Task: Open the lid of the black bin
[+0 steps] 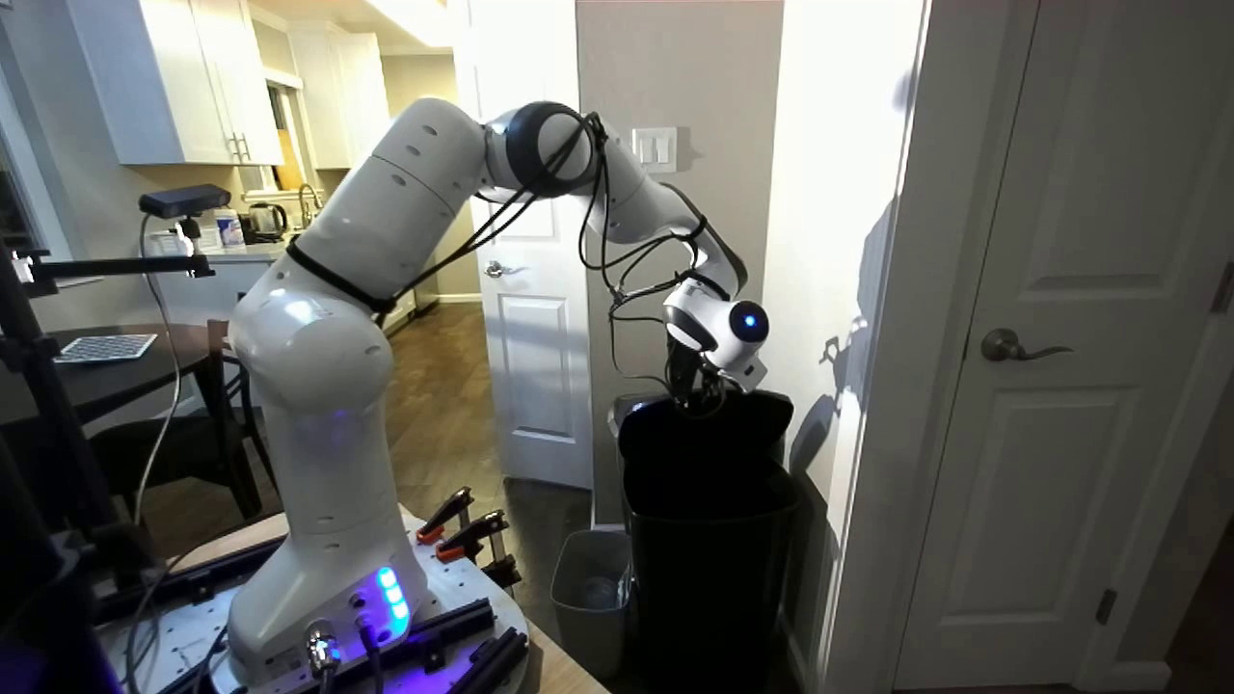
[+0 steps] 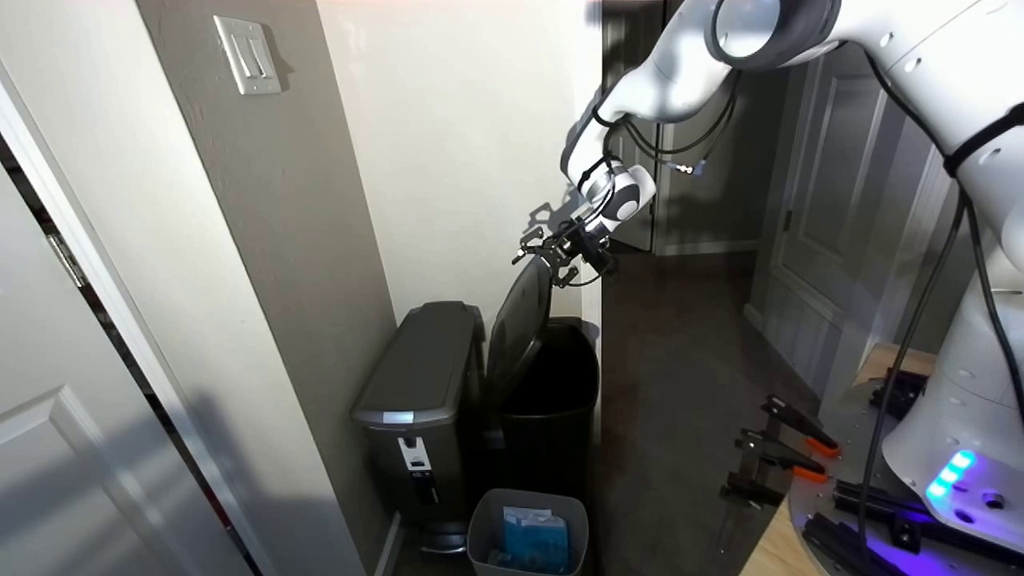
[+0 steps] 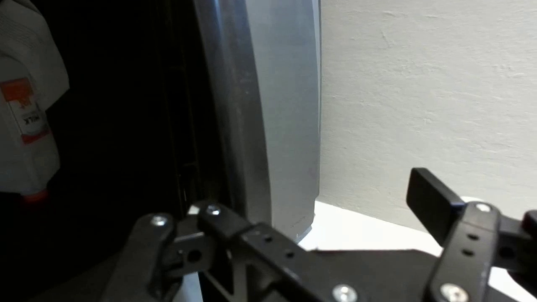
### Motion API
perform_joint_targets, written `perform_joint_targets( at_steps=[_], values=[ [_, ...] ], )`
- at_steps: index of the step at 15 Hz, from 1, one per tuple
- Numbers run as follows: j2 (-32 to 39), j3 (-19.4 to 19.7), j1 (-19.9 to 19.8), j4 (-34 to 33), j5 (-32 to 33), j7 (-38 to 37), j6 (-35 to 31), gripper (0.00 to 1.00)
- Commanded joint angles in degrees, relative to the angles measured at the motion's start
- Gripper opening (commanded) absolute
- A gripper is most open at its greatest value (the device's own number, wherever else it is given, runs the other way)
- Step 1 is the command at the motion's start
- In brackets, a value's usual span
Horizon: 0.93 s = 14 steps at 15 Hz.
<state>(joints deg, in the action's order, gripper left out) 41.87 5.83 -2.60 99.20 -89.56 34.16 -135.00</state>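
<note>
The black bin (image 1: 713, 569) (image 2: 552, 452) stands against the pale wall. Its lid (image 1: 665, 434) (image 2: 516, 332) is raised and tilted up steeply in both exterior views, and the dark opening shows. My gripper (image 1: 701, 393) (image 2: 544, 262) is at the lid's upper edge, with its fingers apart on either side of that edge; I cannot tell whether they touch it. In the wrist view the gripper (image 3: 316, 205) is wide open with the lid's grey edge between its fingers. There, that edge (image 3: 289, 109) borders a dark interior with a white milk jug (image 3: 25, 138).
A grey-topped step bin (image 2: 420, 360) stands right beside the black bin. A small grey wastebasket (image 1: 593, 598) (image 2: 528, 500) with a blue package (image 2: 536, 540) stands in front. The pale wall (image 2: 456, 160) is close behind the gripper. Clamps (image 2: 780, 452) jut from the robot's table.
</note>
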Motion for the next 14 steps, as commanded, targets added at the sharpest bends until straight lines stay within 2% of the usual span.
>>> perform_joint_targets(
  at_steps=[1,11,14],
  values=[
    [-3.4,-1.3,1.0,2.7,0.0,2.2,-4.3,1.00],
    [-5.7,-4.2,4.7,3.0,-0.2,4.2,-13.8,1.00],
    [-6.0,-4.5,7.1,2.7,-1.2,5.0,-18.2,1.00]
  ],
)
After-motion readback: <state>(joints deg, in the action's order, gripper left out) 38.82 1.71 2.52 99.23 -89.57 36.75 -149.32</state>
